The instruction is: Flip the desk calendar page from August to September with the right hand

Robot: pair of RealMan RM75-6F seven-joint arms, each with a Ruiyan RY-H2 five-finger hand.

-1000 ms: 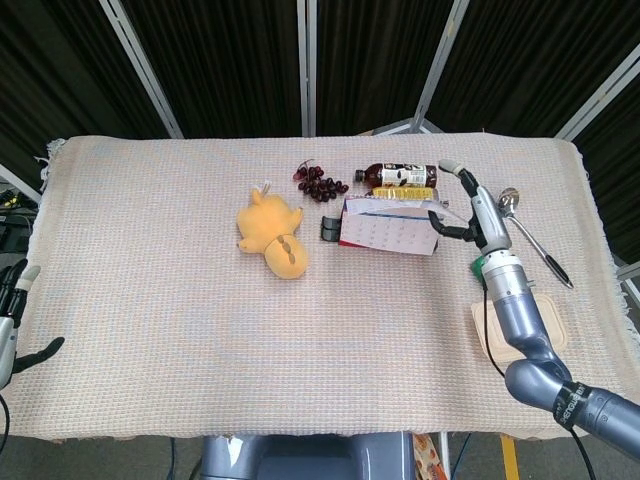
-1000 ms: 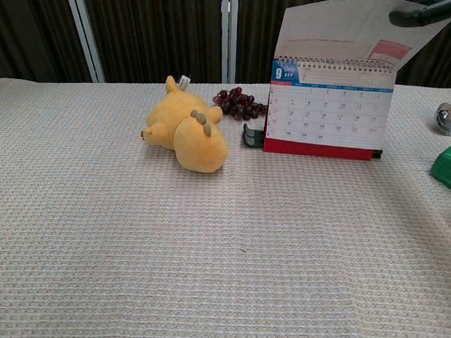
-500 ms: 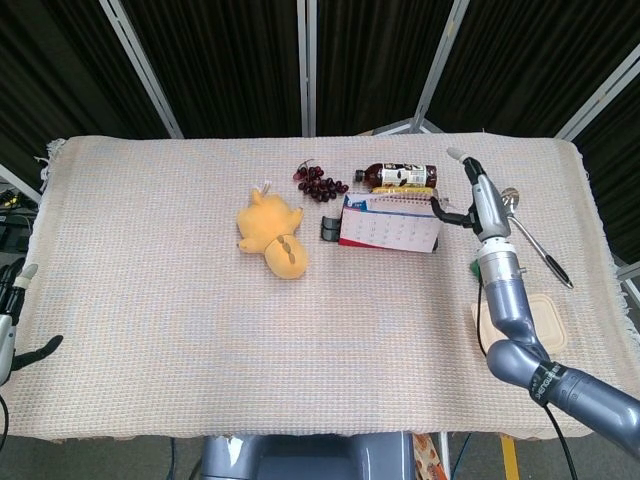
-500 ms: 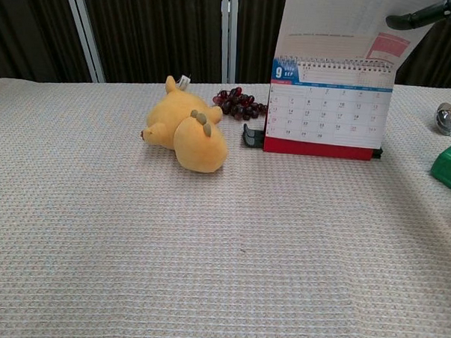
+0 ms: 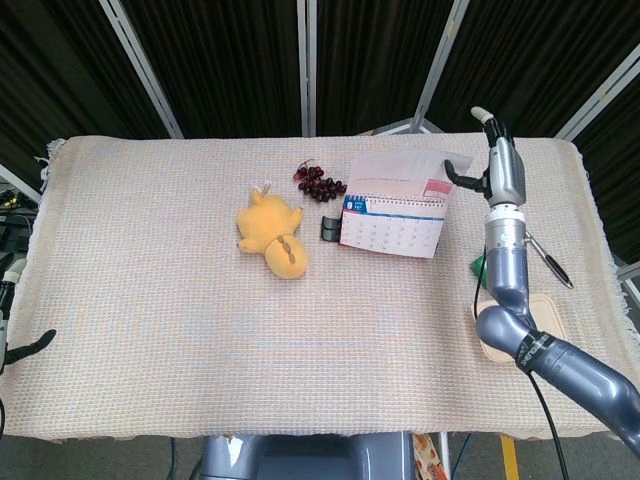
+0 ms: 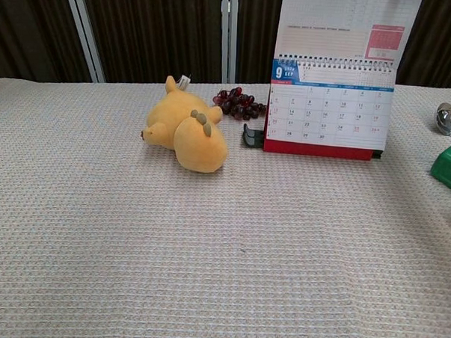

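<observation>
right robot hand point(image 5: 497, 165) pushes lifted calendar page point(image 5: 405, 167) upright; desk calendar point(image 6: 329, 106) shows September; left robot hand point(image 5: 12, 322) at counter point(image 5: 150, 300) edge, grip state unclear

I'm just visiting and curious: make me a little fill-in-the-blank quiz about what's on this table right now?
The page facing front on the desk calendar shows the month number ____.
The right hand holds up the lifted calendar ____.
The plush toy lying beside the calendar is ____ in colour.
Behind the toy sits a bunch of dark ____.

Missing words: 9; page; yellow; grapes
</observation>
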